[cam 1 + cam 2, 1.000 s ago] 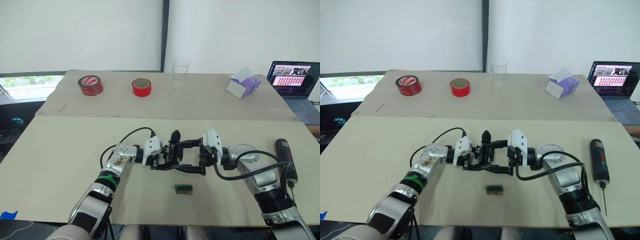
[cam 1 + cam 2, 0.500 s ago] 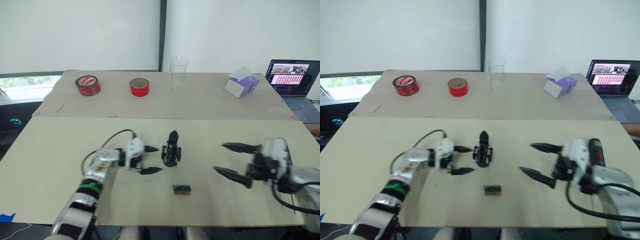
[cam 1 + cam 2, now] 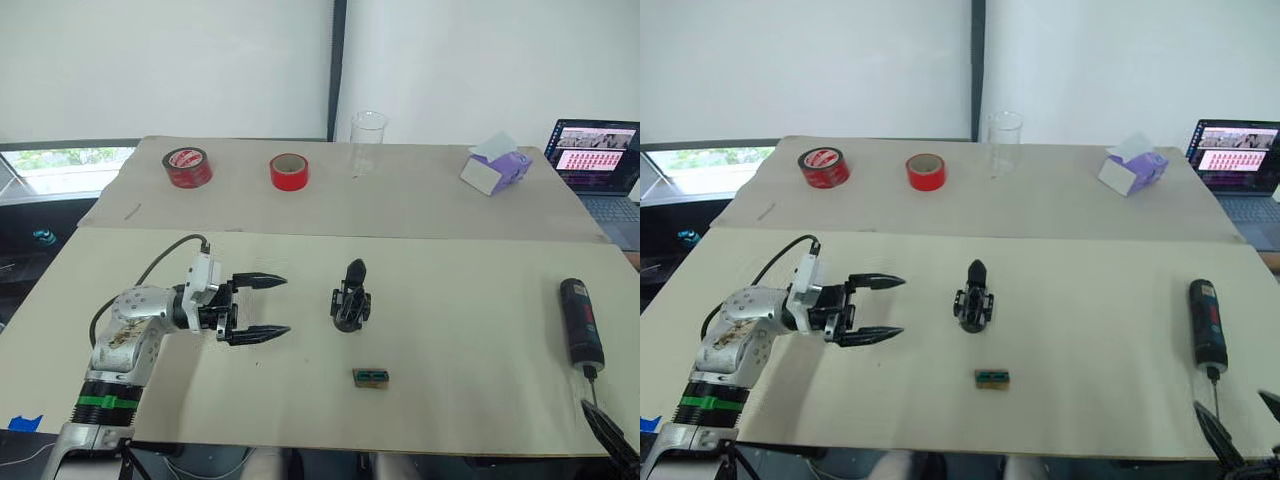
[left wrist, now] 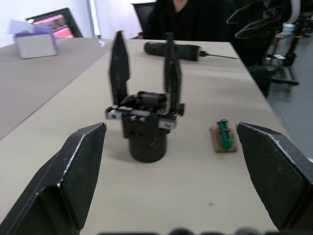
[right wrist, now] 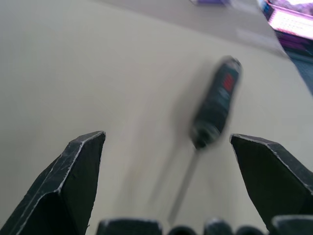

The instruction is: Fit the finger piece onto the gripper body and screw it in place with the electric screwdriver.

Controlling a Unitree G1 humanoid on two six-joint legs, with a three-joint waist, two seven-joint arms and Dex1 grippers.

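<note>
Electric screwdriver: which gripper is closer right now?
Right. The right gripper sits just below the electric screwdriver bit; the left gripper is far across the table, beyond the gripper body.

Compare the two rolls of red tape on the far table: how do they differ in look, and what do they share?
The left tape roll carries a white printed label on its face; the right tape roll is plain red. The left roll looks a darker red, the right roll brighter. Both lie flat on the far table, apart from each other.
</note>
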